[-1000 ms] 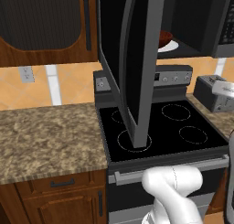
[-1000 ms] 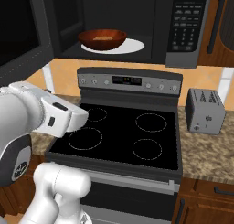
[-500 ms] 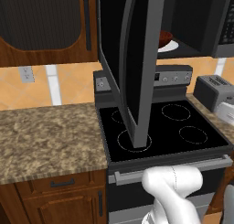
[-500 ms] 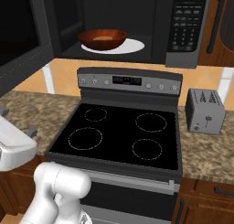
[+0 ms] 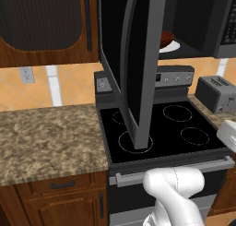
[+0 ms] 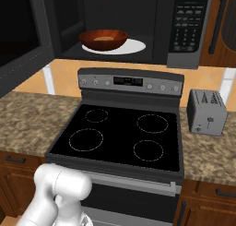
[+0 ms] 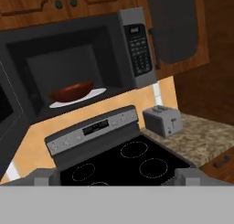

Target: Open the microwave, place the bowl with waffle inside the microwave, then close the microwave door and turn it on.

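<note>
At far left we see the microwave door (image 5: pixel 133 63) swung wide open, its long axis upright. To its right the bowl with waffle (image 6: pixel 103 38) sits inside the microwave (image 6: pixel 138 22). Our hand (image 7: pixel 116 178) is below, apparently open and empty; we judge the door comes next.

Open microwave door (image 5: pixel 138 68) over stove (image 6: pixel 122 137)
</note>
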Robot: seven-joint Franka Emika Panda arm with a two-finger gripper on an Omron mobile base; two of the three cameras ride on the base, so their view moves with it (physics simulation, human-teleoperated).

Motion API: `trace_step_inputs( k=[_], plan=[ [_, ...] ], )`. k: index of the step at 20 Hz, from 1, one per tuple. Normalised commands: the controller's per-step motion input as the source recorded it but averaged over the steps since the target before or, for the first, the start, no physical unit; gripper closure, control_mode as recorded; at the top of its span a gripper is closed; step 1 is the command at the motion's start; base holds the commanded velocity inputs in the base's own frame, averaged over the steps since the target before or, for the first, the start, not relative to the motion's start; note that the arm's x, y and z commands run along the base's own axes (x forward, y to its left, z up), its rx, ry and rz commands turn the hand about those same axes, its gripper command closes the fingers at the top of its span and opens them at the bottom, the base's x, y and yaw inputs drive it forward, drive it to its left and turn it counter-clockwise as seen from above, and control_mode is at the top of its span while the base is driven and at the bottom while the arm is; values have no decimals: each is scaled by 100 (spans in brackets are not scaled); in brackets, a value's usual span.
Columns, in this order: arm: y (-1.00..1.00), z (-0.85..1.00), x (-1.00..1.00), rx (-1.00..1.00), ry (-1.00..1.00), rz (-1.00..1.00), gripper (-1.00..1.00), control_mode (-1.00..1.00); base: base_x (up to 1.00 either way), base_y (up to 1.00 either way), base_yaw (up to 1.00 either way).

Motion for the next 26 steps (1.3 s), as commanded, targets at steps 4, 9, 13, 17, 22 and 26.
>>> trace_step_inputs(
  k=[4,9,13,17,22,26],
  plan=[
    [74,12,-34,-20,0,-1,-100,-100,0,0,0],
    [99,0,-27,-25,0,-5,-100,-100,0,0,0],
    [98,2,-7,-26,0,-17,-100,-100,0,0,0],
    [93,7,9,-29,4,-28,-100,-100,0,0,0],
    [59,0,57,-28,9,-37,-100,-100,0,0,0],
    [46,0,76,-22,6,-33,-100,-100,0,0,0]
  ],
)
